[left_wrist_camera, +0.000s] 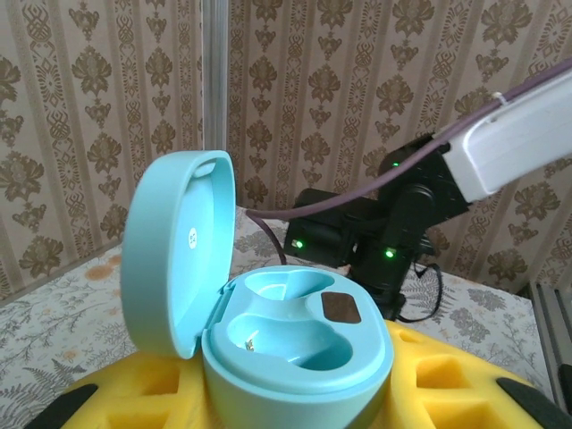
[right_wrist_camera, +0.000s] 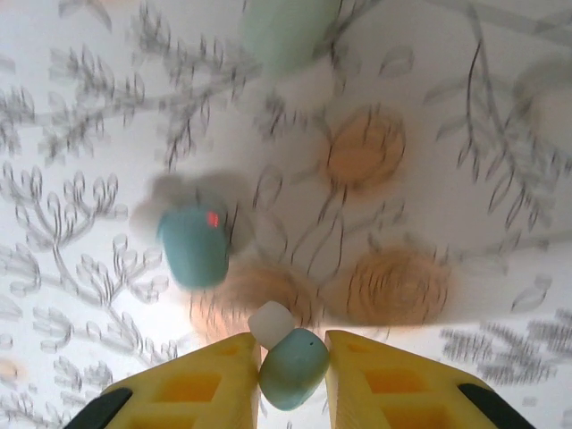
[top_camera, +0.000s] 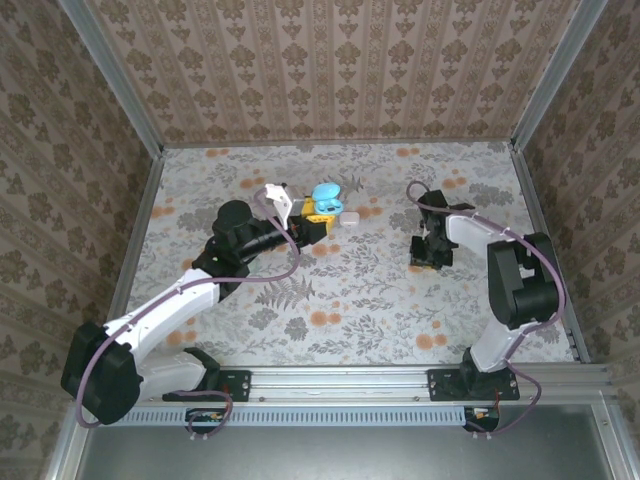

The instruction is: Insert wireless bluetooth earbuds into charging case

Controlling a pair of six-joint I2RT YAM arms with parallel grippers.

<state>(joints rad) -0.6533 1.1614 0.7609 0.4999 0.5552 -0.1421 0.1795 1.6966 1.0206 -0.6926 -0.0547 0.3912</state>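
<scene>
left gripper [top_camera: 319,213] clamps open charging case [left_wrist_camera: 295,357], lower centre | right gripper [right_wrist_camera: 293,357] pinches earbud [right_wrist_camera: 291,371], bottom centre | second earbud [right_wrist_camera: 194,246] lies upper left of it

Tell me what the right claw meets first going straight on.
Likely the tabletop by the orange flower, touched first by the earbud the right claw grips; the other earbud lies aside.

Beige damask walls [top_camera: 330,60] enclose the table [top_camera: 360,300] on three sides; aluminium posts [top_camera: 113,75] rise at its far corners; fern-and-blossom print covers it.

Teal charging case [left_wrist_camera: 268,335], yellow fingers [left_wrist_camera: 465,393], grey-and-orange floral table [top_camera: 380,290], brown damask walls [top_camera: 330,60].
</scene>
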